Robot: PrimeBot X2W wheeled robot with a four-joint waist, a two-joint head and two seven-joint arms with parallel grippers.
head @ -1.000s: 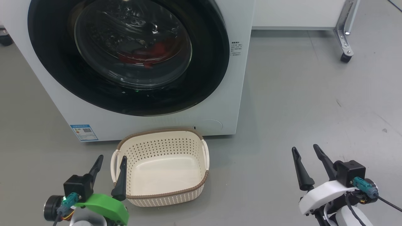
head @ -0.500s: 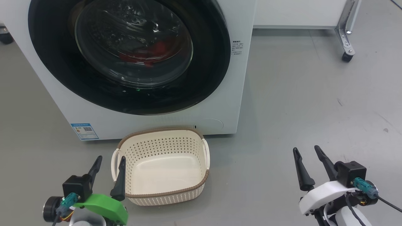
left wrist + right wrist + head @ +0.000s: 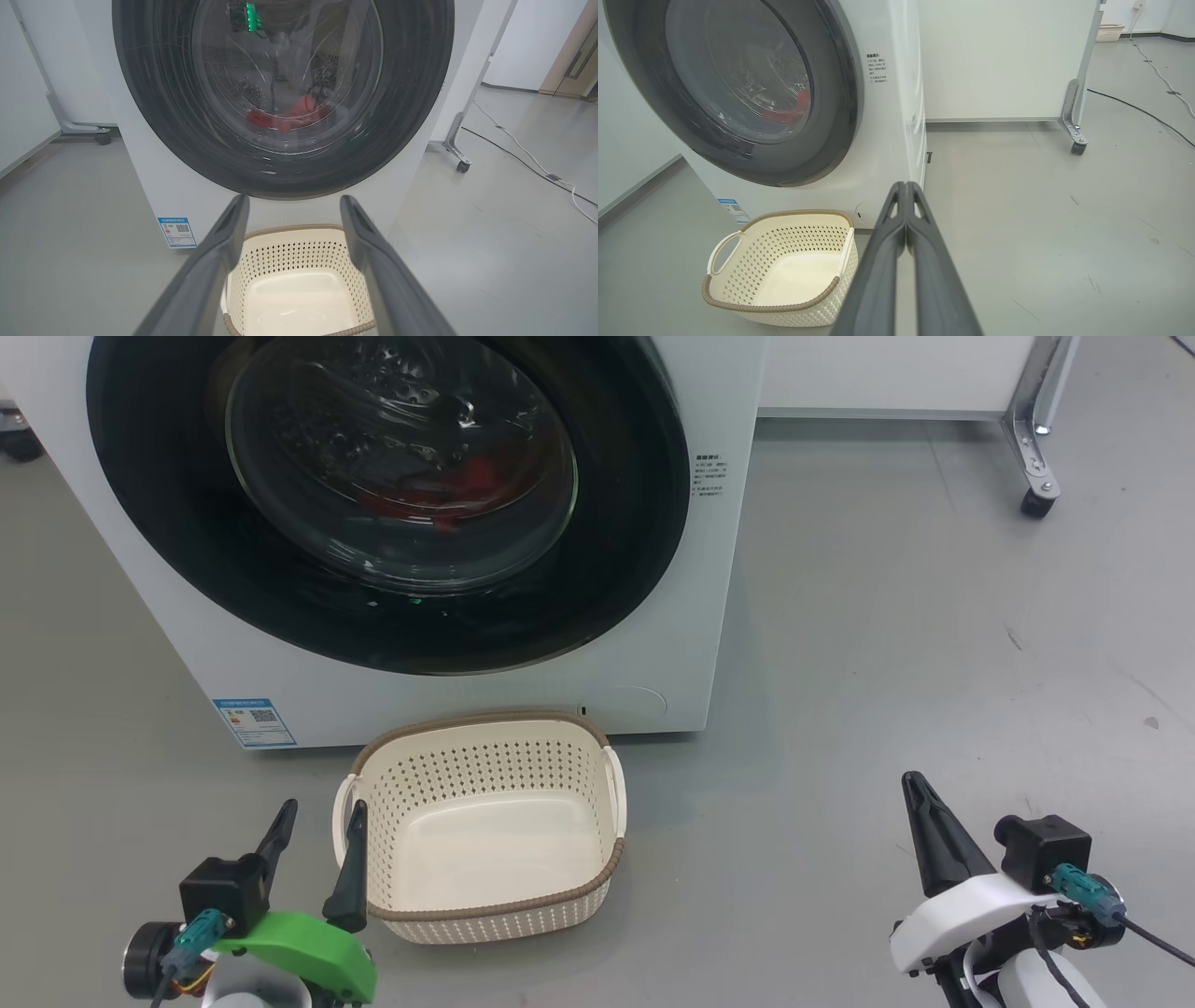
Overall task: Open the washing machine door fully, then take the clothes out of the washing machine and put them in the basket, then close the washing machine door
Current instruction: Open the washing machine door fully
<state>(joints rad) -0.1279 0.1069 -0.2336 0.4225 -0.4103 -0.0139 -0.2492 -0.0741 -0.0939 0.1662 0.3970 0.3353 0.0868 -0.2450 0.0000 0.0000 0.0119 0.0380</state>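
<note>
The white washing machine (image 3: 467,695) fills the upper left of the head view, its round black-rimmed door (image 3: 616,569) shut flat against the front. Through the glass bowl the red clothes (image 3: 467,485) lie inside the drum, also seen as clothes (image 3: 285,116) in the left wrist view. An empty cream basket (image 3: 569,905) stands on the floor just before the machine. My left gripper (image 3: 319,817) is open at the lower left, beside the basket's left handle. My right gripper (image 3: 913,782) is shut on nothing at the lower right, well away from the machine.
Grey floor (image 3: 887,644) spreads to the right of the machine. A white panel on a metal leg with a caster (image 3: 1034,502) stands at the back right. Cables (image 3: 1139,109) run across the floor behind it. Another caster (image 3: 102,138) sits left of the machine.
My right gripper's fingers have come together from open to shut. The head camera has shifted slightly, and the left gripper has stayed open in place.
</note>
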